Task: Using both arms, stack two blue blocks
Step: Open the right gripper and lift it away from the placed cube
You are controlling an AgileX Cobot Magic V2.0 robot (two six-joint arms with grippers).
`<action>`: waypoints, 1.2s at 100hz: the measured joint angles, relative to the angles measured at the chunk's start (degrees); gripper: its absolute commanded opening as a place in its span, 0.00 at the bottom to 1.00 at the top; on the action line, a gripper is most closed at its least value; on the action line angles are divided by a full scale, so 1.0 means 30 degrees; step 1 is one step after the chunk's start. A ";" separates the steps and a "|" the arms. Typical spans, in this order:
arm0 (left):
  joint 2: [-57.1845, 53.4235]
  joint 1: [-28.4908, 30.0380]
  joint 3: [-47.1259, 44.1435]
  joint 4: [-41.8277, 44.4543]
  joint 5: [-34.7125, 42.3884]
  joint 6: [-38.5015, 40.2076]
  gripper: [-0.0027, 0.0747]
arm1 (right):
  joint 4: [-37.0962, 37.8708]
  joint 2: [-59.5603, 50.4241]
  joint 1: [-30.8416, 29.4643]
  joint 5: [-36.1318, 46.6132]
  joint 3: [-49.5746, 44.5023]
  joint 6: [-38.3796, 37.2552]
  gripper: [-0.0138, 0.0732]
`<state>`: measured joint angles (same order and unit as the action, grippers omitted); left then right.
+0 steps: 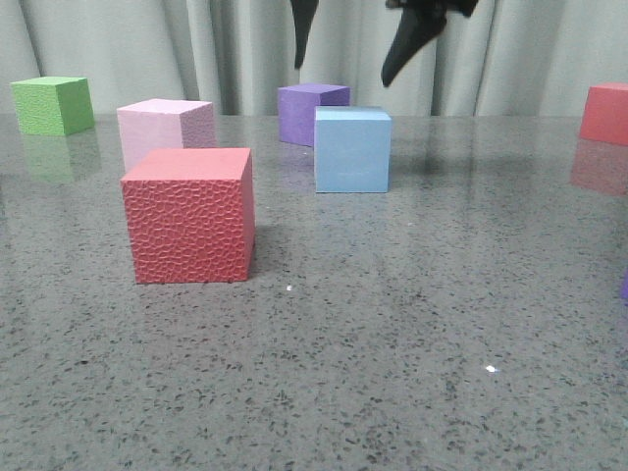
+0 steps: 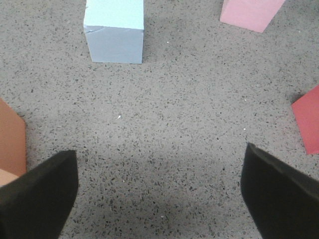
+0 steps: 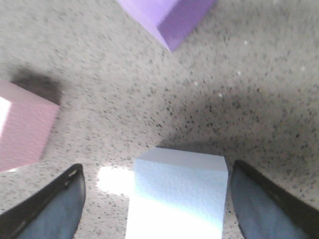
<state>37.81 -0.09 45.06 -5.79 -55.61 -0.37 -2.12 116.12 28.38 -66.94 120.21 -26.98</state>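
- Right pincer (image 3: 155, 199): fingers cut off by frame edge; spread wide above one blue block (image 3: 177, 196), not touching it.
- Left pincer (image 2: 159, 191): wide apart, holding nothing, above bare surface (image 2: 174, 109); second blue block (image 2: 114, 30) well ahead.

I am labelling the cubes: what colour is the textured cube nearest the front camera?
Red cube; front view.

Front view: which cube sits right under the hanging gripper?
The pale blue cube, mid-table in front of the purple cube. The dark fingers hang above it; the red, pink and green cubes sit farther left.
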 measured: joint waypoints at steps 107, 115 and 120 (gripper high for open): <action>0.0000 0.0000 0.0000 0.0000 -0.0029 0.0000 0.84 | 0.2882 -0.5082 -0.3849 -0.1726 -0.0464 0.4345 0.85; 0.0000 0.0000 0.0000 0.0000 -0.0029 0.0000 0.84 | 0.2881 -0.5980 -0.4543 -0.1726 -0.2083 0.4586 0.85; 0.0000 0.0000 0.0000 0.0000 -0.0029 0.0000 0.84 | 0.2881 -0.6650 -0.4980 -0.1592 -0.3313 0.4681 0.85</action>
<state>37.81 -0.09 45.06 -5.79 -55.69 -0.37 6.52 96.17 13.44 -71.71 110.27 -12.94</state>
